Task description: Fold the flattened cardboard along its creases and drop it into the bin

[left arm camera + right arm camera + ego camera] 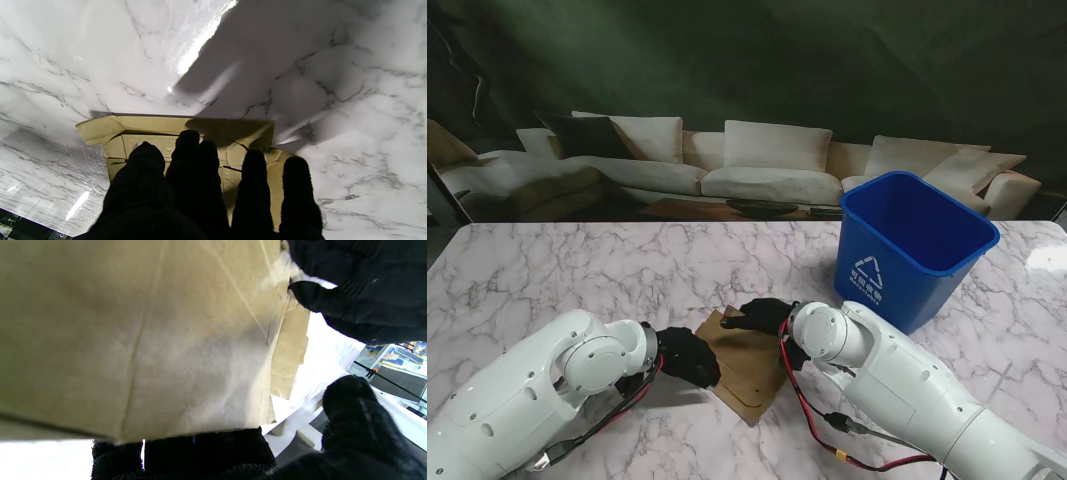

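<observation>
**Both hands on one cardboard sheet, one bin at right**

One brown cardboard (749, 365) sheet lies on the marble worktop (547, 270), low and centre in the stand frame, between the two white arms. Its long axis runs diagonally, from a corner at upper left near the right hand down to a corner at lower right of the sheet; that lower corner points toward the bottom edge of the frame. Creases and a narrow folded flap show along its far edge in the left wrist view.

The left hand (689, 356), in a black glove, lies on the sheet's left edge with its fingers (253, 173) stretched out side by side and pressed flat on the cardboard (173, 133); nothing is held in them. The right hand (760, 314) sits at the sheet's upper corner. In the right wrist view the cardboard (140, 340) fills most of the frame, with fingers (200, 450) under its edge and the thumb apart; whether they pinch the sheet I cannot tell.

One blue bin (912, 250) stands upright at centre right, open, well apart from the cardboard
</observation>
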Action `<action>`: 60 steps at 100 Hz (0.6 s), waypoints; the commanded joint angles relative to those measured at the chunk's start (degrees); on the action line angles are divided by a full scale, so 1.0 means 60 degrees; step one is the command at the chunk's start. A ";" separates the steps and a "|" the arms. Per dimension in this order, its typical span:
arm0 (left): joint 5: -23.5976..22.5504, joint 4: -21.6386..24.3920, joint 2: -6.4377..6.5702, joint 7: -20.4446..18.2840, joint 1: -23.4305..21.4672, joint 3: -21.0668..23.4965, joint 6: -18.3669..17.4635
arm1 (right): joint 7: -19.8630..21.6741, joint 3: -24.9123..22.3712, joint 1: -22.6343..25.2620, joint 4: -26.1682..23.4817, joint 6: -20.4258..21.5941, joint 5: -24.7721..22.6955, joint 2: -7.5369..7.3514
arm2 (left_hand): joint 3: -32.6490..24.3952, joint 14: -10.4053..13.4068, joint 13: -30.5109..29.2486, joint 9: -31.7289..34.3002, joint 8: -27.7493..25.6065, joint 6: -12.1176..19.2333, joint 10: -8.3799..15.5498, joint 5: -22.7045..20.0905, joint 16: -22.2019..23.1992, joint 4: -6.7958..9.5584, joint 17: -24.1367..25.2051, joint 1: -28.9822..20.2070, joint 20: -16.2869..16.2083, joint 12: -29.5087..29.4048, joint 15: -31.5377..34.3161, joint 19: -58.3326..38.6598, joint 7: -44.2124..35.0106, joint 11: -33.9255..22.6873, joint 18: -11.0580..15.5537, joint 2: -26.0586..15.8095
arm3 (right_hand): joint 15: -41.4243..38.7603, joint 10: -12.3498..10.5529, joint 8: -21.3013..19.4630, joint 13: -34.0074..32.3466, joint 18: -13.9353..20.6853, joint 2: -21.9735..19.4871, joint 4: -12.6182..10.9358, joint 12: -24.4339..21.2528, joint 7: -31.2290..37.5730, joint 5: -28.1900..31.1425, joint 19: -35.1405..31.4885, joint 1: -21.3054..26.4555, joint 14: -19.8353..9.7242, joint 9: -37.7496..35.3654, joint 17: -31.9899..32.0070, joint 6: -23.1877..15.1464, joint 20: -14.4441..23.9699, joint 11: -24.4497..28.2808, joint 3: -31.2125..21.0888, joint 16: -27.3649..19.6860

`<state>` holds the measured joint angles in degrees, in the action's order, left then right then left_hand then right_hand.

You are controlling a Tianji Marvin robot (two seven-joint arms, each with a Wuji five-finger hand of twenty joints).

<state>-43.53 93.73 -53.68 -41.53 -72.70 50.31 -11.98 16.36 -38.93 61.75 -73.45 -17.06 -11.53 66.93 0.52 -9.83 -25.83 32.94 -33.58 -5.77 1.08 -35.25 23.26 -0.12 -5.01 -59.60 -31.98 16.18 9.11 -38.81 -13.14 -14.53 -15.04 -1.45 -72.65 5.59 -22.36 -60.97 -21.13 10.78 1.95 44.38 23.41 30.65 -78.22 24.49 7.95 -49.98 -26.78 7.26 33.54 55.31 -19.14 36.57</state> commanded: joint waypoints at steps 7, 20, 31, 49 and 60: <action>-0.0039 -0.0350 0.0031 -0.0280 -0.0144 -0.0148 0.0078 | 0.0438 0.0012 -0.0140 -0.0192 -0.0010 0.0108 -0.0201 | 0.0178 0.0013 -0.0236 -0.0246 -0.0049 -0.0104 -0.0675 -0.0114 0.0094 -0.0184 0.0074 -0.0166 -0.0017 -0.0304 0.0276 0.0088 -0.0061 0.1188 0.0000 -0.0315 | 0.0064 -0.0533 -0.0350 -0.0701 -0.0171 0.1385 0.0055 0.0114 -0.0025 0.0061 -0.0281 0.0726 -0.0938 0.0299 -0.0266 -0.0671 -0.0177 0.0055 -0.1001 -0.0150; -0.0029 -0.0367 0.0035 -0.0288 -0.0121 -0.0180 0.0088 | 0.0931 -0.0008 -0.0214 -0.0281 -0.0032 0.0384 -0.0325 | 0.0176 0.0008 -0.0230 -0.0241 -0.0046 -0.0122 -0.0666 -0.0114 0.0095 -0.0183 0.0078 -0.0173 -0.0014 -0.0303 0.0275 0.0085 -0.0060 0.1186 0.0004 -0.0319 | 0.0714 -0.0595 -0.0530 -0.0835 -0.0150 0.2129 -0.0165 -0.0116 0.0105 -0.0101 -0.0060 0.2115 -0.1034 0.0634 -0.0329 -0.0772 -0.0373 -0.0139 -0.1677 -0.0296; -0.0023 -0.0381 0.0037 -0.0285 -0.0105 -0.0208 0.0082 | 0.1069 -0.0033 -0.0230 -0.0291 -0.0058 0.0492 -0.0355 | 0.0177 0.0004 -0.0232 -0.0246 -0.0047 -0.0123 -0.0681 -0.0113 0.0097 -0.0183 0.0076 -0.0178 -0.0014 -0.0304 0.0277 0.0079 -0.0061 0.1189 0.0005 -0.0316 | 0.1071 -0.0489 -0.0588 -0.0752 -0.0153 0.3241 0.0591 -0.0265 0.0195 -0.0117 0.0130 0.2601 -0.1086 0.0781 -0.0332 -0.0938 -0.0535 -0.0439 -0.4256 -0.0267; -0.0002 -0.0421 0.0035 -0.0267 -0.0065 -0.0256 0.0093 | 0.1260 -0.0087 -0.0216 -0.0295 0.0012 0.0766 -0.0377 | 0.0174 0.0003 -0.0236 -0.0265 -0.0044 -0.0130 -0.0670 -0.0117 0.0098 -0.0181 0.0078 -0.0184 -0.0011 -0.0308 0.0280 0.0076 -0.0058 0.1198 0.0001 -0.0318 | 0.2167 -0.0459 -0.1035 -0.1429 -0.0045 0.4407 0.1448 -0.0680 0.1328 0.1020 0.0615 0.4189 -0.1407 -0.0163 -0.1387 -0.1954 -0.0996 -0.1140 -0.5860 -0.0542; -0.0011 -0.0441 0.0031 -0.0250 -0.0055 -0.0263 0.0104 | 0.1331 -0.0031 -0.0228 -0.0403 -0.0156 0.0737 -0.0408 | 0.0178 -0.0003 -0.0230 -0.0279 -0.0061 -0.0093 -0.0655 -0.0177 0.0097 -0.0182 0.0081 -0.0184 -0.0008 -0.0319 0.0277 0.0075 -0.0090 0.1215 0.0001 -0.0309 | 0.2262 -0.0116 0.0028 -0.1757 0.0016 0.4476 0.1624 -0.1777 0.3596 0.1768 0.0382 0.4254 -0.1273 -0.1147 -0.1784 -0.2168 -0.1139 -0.0768 -0.5788 -0.0366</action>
<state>-43.23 93.29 -53.66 -41.49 -72.08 49.75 -11.82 23.79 -39.57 60.29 -74.91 -17.20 -6.56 64.52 0.52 -9.77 -25.93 32.92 -33.58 -4.68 2.61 -35.25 23.84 -0.12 -5.01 -59.60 -31.98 16.18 9.93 -38.81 -13.15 -14.53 -15.03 -1.45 -59.06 4.32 -25.85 -67.63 -21.22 36.91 11.40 37.31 33.95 35.77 -74.59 44.18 3.15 -53.54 -35.49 3.65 27.60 48.99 -50.47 33.78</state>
